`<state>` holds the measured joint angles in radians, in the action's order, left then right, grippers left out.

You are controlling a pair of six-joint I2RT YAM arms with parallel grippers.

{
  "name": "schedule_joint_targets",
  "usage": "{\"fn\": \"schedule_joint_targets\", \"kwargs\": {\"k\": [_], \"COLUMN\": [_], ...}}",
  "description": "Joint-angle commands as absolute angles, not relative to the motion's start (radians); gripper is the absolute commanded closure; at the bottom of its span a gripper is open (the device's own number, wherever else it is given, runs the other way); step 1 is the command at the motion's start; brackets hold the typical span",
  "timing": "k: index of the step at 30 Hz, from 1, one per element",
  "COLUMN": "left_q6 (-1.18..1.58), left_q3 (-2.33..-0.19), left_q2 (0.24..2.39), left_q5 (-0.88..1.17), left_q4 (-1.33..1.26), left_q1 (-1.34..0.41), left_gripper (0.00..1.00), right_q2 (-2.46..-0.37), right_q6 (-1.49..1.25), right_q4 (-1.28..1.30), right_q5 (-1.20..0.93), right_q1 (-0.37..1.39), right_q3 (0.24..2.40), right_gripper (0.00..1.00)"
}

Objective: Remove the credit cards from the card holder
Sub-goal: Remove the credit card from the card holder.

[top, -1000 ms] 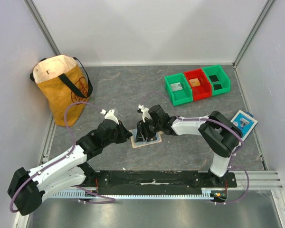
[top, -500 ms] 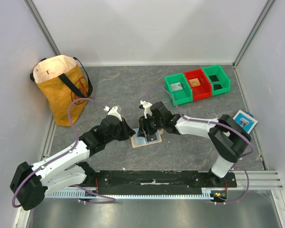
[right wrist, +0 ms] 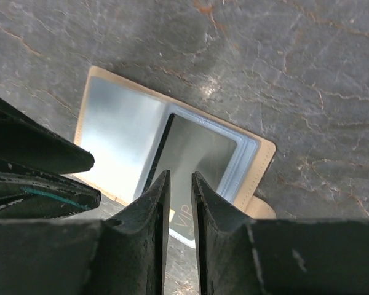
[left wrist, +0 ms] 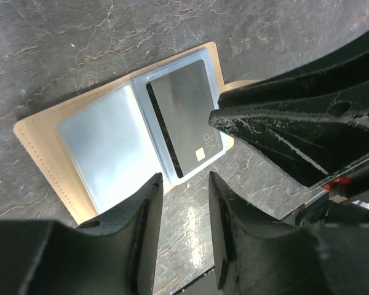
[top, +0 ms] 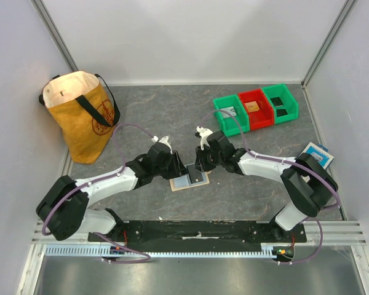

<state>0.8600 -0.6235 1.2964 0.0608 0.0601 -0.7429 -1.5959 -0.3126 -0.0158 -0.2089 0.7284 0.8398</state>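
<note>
- Nearest our left gripper (left wrist: 184, 184) we see only bare table (left wrist: 49, 49) between its fingers: the jaws stand apart with nothing in them, so this hand is released
- Its tips sit just off the near edge of the card holder (left wrist: 104, 147), by the empty pale leaf; we judge it is placed there to pin that leaf, so the wallet neither slides nor lifts when a card is drawn
- Our right gripper (right wrist: 180, 178) has its jaws drawn to a slim slit directly over the black card (right wrist: 197, 147), near the end printed VIP; we cannot tell whether the tips pinch the card's edge or merely rest on it
- Under those tips the black card lies in the clear sleeve of the leaf on the right gripper's side, and it is not out yet
- The holder lies opened flat between the two grippers, pale blue faces up, which keeps the sleeve mouths reachable from above
- Just beside the right gripper's outer finger, the small tan tab (right wrist: 261, 209) pokes out onto the table
- Farther beyond the right gripper stand green and red bins (top: 261, 125), likely the place for freed cards; their contents are too small to name
- Far past the left gripper sits a yellow-brown tote bag (top: 80, 117), and a blue-and-white packet (top: 313, 158) lies well out beyond the right arm
</note>
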Motion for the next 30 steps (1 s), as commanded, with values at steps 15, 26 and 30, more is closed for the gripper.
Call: {"fn": "schedule_joint_targets", "kwargs": {"k": [15,26,30], "left_q6": [0.950,0.966,0.982], "left_q3": [-0.580,-0.540,-0.522], "left_q2": [1.446,1.525,1.535], "left_q5": [0.166,0.218,0.232], "left_q4": [-0.187,-0.281,-0.317], "left_q1": [-0.672,-0.667,-0.664], "left_gripper": [0.62,0.64,0.65], "right_q2": [-1.617,-1.641,-1.647], "right_q6": [-0.301,-0.316,-0.322], "right_q4": [-0.081,-0.104,-0.110], "right_q5": [-0.176,-0.213,-0.229], "right_q1": [0.695,0.695,0.693], "right_q3": [0.755,0.727,0.723], "right_gripper": [0.79,0.83,0.83]}}
